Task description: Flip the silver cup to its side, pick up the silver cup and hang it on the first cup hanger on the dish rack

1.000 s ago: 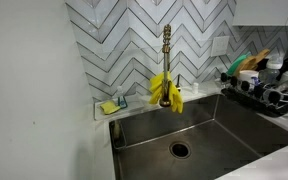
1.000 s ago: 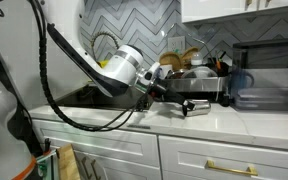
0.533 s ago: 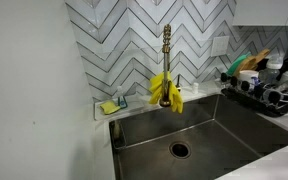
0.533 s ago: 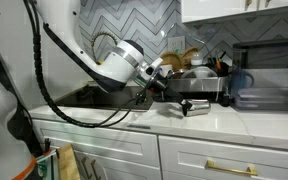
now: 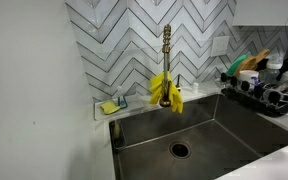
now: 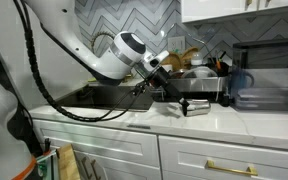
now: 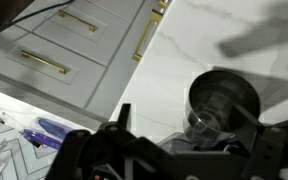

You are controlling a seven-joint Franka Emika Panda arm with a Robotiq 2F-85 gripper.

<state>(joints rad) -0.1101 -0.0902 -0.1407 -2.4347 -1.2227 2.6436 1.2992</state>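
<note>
Silver cup [image 6: 196,106] lies on its side on the white tabletop [image 6: 246,120], just in front of the dish rack [image 6: 206,88]. We see its open mouth in the wrist view. The gripper [image 6: 162,90] hovers close beside it, jaws spread apart, holding nothing.

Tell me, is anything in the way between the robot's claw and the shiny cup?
No, nothing that I can see. In an exterior view the gripper hangs just above and beside the silver cup. The cup lies on its side on the white counter, and there is only open air between them.
</note>
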